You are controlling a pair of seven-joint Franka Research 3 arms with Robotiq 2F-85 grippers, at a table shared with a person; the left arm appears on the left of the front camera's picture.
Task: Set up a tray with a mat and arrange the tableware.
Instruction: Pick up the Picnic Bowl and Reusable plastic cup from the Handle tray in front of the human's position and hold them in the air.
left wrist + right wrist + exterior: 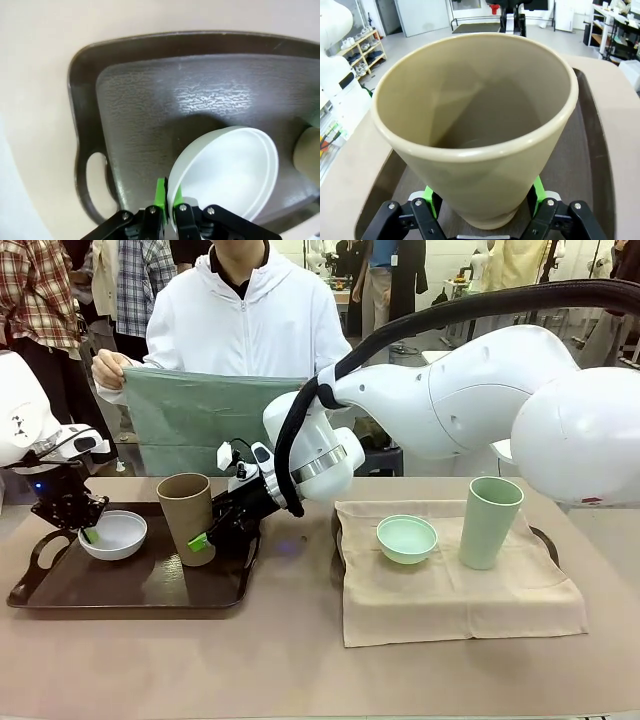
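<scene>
So the left gripper point(169, 199) is pinching the near rim of the small white bowl point(235, 170) – right gripper point(485, 194) clamps the tall tan-brown cup point(475, 125) low, upright between its fingers. Both sit on the brown tray point(130, 100).

Bright, even overhead light — soft shadows, sheen on the tray point(210, 95), wide-angle warping.

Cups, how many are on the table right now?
2. The tan-brown cup stands on the dark tray at left, held by the right gripper; the mint-green cup stands on the beige mat at right. None seems hidden.
</scene>
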